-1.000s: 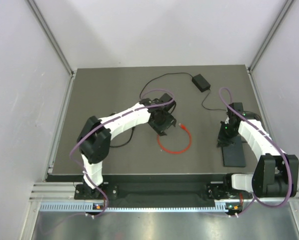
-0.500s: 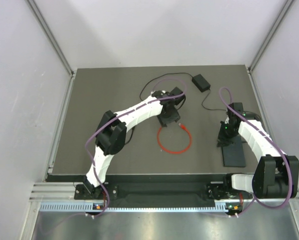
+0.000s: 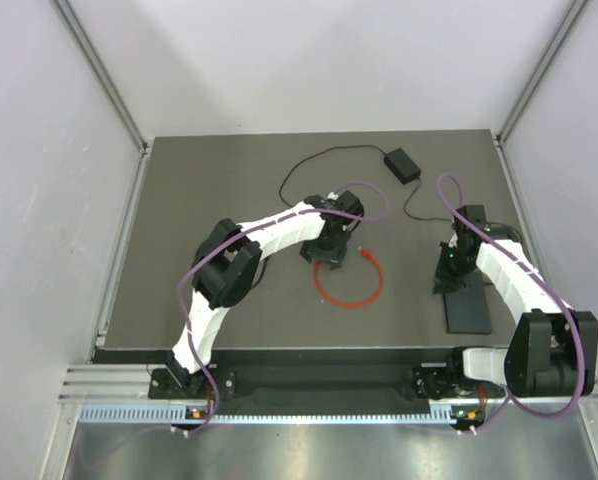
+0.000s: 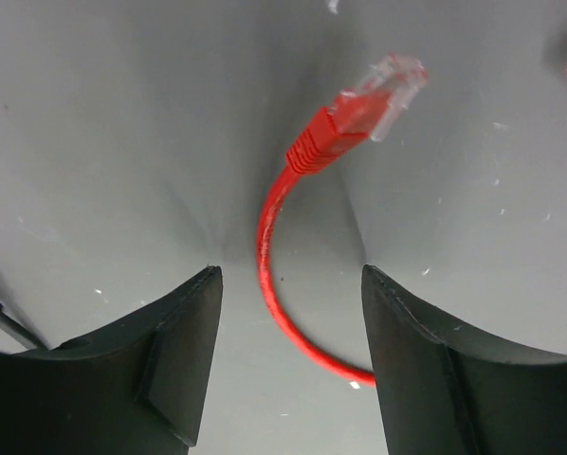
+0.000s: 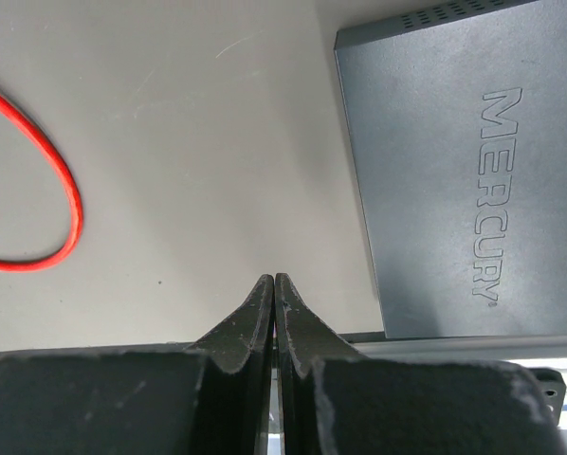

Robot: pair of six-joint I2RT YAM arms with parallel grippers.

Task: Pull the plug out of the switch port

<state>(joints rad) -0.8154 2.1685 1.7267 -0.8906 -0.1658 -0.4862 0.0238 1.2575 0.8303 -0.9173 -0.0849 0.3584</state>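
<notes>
The switch (image 3: pixel 468 305) lay on the counter's (image 3: pixel 209 200) near right; its port could not be seen. The right jaws were pressed shut on nothing, over bare counter just beside the switch. At centre the red cable (image 4: pixel 262 237) lay looped, well apart from the switch. The left jaws stood wide open and empty astride the cable, just short of its plug (image 4: pixel 359 109), which lay free. Farthest sat a brick (image 3: pixel 401 164).
</notes>
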